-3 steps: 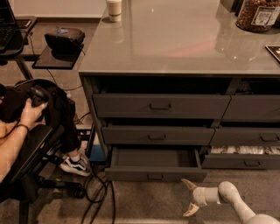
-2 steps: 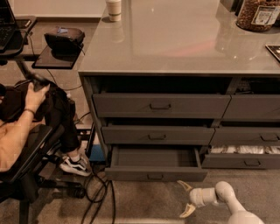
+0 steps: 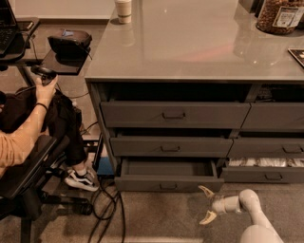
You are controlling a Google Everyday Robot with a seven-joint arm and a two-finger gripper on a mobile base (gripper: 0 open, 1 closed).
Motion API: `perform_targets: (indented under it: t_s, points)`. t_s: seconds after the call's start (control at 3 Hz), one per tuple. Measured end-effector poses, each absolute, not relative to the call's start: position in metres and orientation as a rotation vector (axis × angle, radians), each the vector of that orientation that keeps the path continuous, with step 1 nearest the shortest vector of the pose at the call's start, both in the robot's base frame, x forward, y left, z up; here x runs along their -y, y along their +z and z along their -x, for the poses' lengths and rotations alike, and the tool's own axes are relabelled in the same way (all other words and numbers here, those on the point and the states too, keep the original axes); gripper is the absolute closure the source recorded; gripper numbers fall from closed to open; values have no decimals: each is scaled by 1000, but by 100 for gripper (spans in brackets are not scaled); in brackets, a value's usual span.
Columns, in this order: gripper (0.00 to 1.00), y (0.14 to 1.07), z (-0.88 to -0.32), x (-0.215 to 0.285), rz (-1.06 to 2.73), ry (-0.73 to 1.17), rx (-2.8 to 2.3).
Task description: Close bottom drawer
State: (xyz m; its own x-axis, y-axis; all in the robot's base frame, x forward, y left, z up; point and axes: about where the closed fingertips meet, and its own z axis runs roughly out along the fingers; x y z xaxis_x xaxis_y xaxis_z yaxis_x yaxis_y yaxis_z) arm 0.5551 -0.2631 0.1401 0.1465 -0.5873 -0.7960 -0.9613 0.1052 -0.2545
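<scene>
The bottom drawer (image 3: 167, 169) is pulled out at the foot of the grey cabinet, its dark inside bare, with a small pull handle (image 3: 168, 186) at the centre of its low front. My gripper (image 3: 207, 205) hovers just above the floor, below and to the right of the drawer's front right corner. Its two pale fingers (image 3: 207, 191) are spread open and hold nothing. It points left and touches the drawer.
Two taller grey drawers (image 3: 173, 115) sit above it. A right-hand drawer (image 3: 266, 163) shows pale packets. A seated person (image 3: 33, 128) in an office chair is at the left, with cables (image 3: 107, 209) on the floor. A cup (image 3: 124, 10) and jar (image 3: 280, 15) stand on the counter.
My gripper has shifted slightly toward the drawer along the floor, staying open. The person's hand at the left has risen with a controller. The drawer has moved in slightly.
</scene>
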Motion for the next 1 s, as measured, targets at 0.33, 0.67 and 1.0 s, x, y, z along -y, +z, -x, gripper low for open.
perform_targets:
  t_s: [0.33,0.67,1.0]
  points:
    - [0,163,-599,282,1609,396,-1522]
    - [0,163,-599,282,1609,396,-1523]
    - [0,159,-609,286,1603,361,-1543]
